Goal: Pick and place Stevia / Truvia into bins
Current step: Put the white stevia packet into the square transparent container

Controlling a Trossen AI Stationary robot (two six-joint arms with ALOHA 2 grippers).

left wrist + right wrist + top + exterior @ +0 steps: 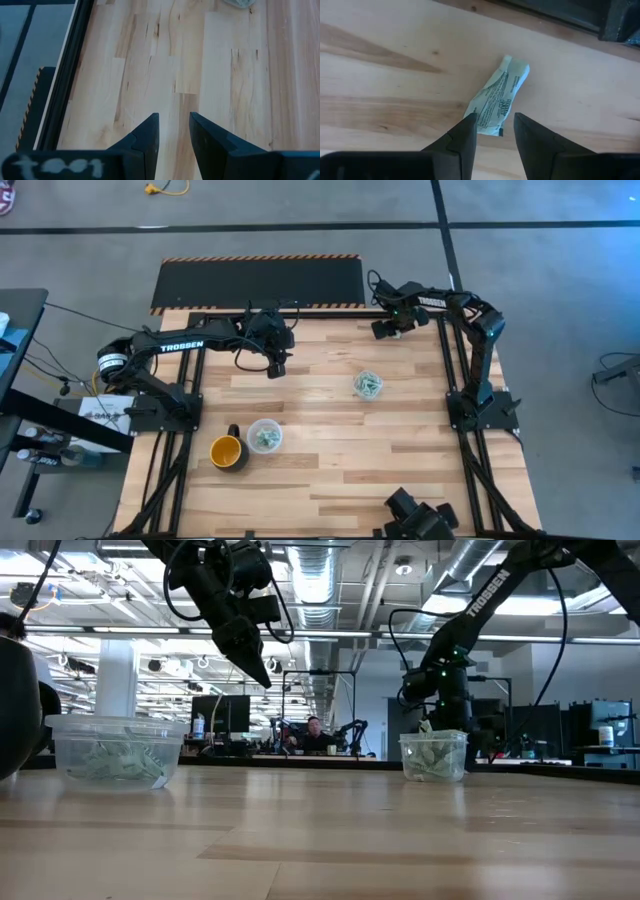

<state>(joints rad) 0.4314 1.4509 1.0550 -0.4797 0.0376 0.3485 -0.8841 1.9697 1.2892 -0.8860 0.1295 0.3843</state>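
One pale green and white Stevia sachet lies flat on the wood near the table's far right edge. My right gripper points down over it, open, with one finger on each side of the sachet's nearer end. In the high view this gripper is at the far right. My left gripper hangs above the table's far left part, open, with nothing between its fingers. Two clear cups hold sachets: one bin right of centre, the other bin near the left front. My right gripper comes at the sachet from above, fingers pointing down and astride its nearer end. One fingertip stands at the sachet's edge; whether it touches the paper, I cannot tell. The sachet lies flat on the table.
A yellow-orange mug stands beside the left cup. A black mat with striped edges lies beyond the table's far edge. Dark frame posts run along both table sides. Bare wood lies between the cups.
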